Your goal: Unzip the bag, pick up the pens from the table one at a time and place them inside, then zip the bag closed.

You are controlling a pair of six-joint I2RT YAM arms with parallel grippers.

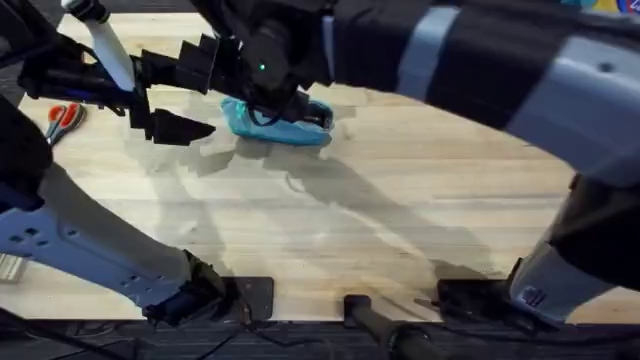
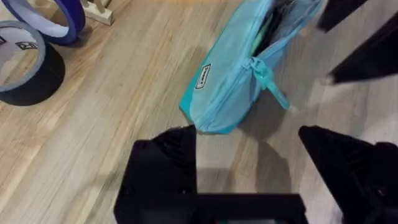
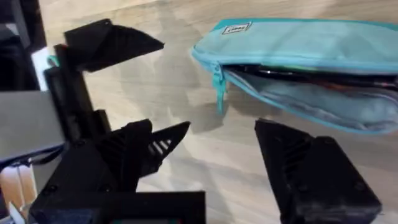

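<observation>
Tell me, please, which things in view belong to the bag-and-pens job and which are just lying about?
Part of the job: the bag, unzipped; left gripper and right gripper, both open beside it; the table.

Lying about: orange-handled scissors; tape rolls.

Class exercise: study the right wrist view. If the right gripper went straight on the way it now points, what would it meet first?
Most likely the light blue soft fabric pencil pouch, at its unzipped opening near the zipper pull. The right gripper is open, with bare light wood table between its fingers; depth is unclear, so it might touch wood first.
</observation>
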